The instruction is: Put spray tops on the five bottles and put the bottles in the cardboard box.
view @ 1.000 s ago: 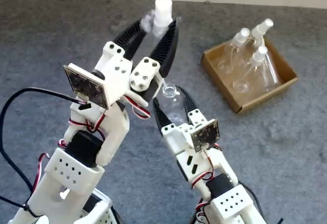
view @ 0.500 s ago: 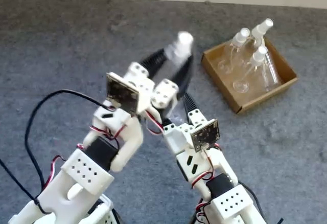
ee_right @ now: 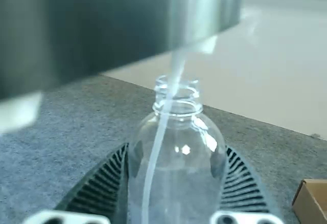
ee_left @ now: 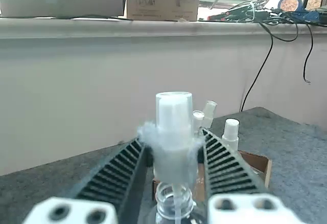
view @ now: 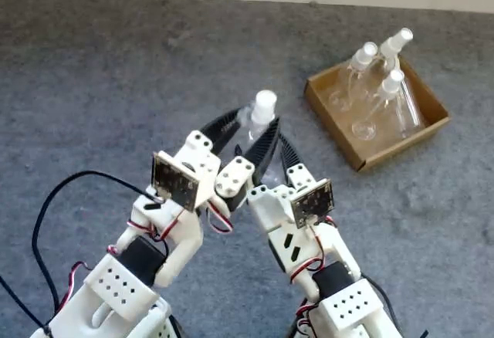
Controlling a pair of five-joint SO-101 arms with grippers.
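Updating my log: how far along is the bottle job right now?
Done: four bottles lie in the cardboard box. In hand: the left gripper holds a spray top, its tube inside the bottle held by the right gripper, not yet seated. Left: seat it, box it.

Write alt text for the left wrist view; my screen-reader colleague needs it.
The left tool grips a white spray top directly above the open neck of a clear bottle, its thin tube running down into it. Behind, a cardboard box holds capped bottles.
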